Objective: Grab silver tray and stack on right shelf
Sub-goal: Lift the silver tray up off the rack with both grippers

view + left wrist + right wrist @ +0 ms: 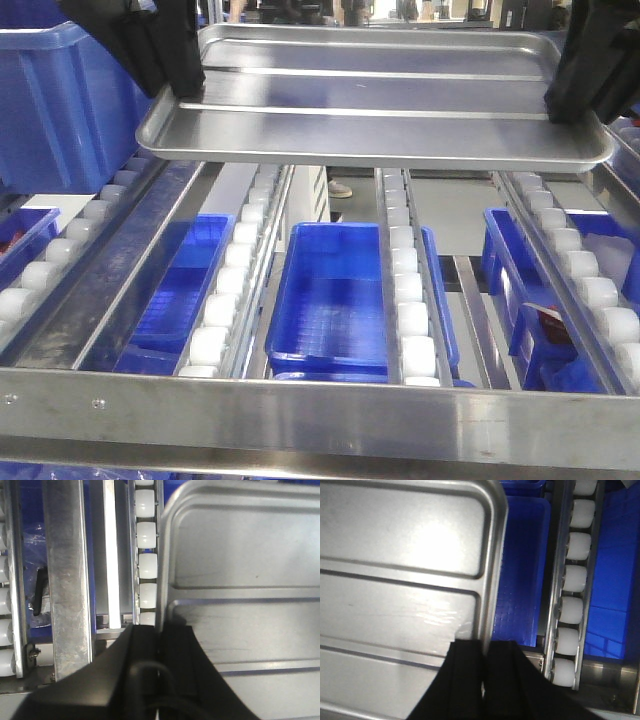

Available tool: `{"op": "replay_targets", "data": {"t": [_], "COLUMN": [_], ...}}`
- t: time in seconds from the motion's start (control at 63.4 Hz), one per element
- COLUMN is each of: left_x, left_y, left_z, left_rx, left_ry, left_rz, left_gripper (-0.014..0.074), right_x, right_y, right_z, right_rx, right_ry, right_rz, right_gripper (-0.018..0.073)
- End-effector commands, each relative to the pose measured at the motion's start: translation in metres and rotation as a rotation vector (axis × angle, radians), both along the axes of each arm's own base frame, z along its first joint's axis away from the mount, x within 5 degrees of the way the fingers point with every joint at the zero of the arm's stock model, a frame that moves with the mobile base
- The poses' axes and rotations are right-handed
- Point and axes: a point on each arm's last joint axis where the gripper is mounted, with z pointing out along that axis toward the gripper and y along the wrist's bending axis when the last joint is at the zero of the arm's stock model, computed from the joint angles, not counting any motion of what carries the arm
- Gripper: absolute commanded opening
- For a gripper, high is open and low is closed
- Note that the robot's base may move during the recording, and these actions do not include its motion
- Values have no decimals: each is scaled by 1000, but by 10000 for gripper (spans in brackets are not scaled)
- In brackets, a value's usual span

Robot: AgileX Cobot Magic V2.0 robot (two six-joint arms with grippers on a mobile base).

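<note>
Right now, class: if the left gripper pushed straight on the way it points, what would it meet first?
The left gripper is shut on the silver tray, whose rim would block it first; just past its tips lies a white roller track, depth unclear.

Silver, white and blue, edged with black.

The silver tray (380,135) is seen as bright, mirror-like metal, crossed by two long pale ridge lines. The right shelf (320,410) is shown in duller, brushed steel grey, and its rollers (405,300) are ranged in rows of milky white. The bins (335,300) beneath are coloured deep blue, and a fine square grid is marked on the base of the middle one. A red item (553,322) is glimpsed in the right-hand bin. The left gripper (185,90) and right gripper (562,108) are finished in matt black.
</note>
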Motion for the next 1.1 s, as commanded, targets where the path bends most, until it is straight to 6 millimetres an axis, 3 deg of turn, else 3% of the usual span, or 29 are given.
{"op": "replay_targets", "data": {"t": [0.0, 1.088], "left_x": [-3, -3], "left_y": [10, 10], "left_z": [26, 23], "left_rx": [-11, 6], "left_ry": [-98, -79], "left_rz": [2, 6], "left_gripper": [-93, -93], "right_x": [-2, -2], "right_y": [-6, -6], "right_z": [18, 18], "right_rx": [-26, -27], "right_ry": [-78, -76], "right_rz": [17, 17], "right_gripper": [57, 57]}}
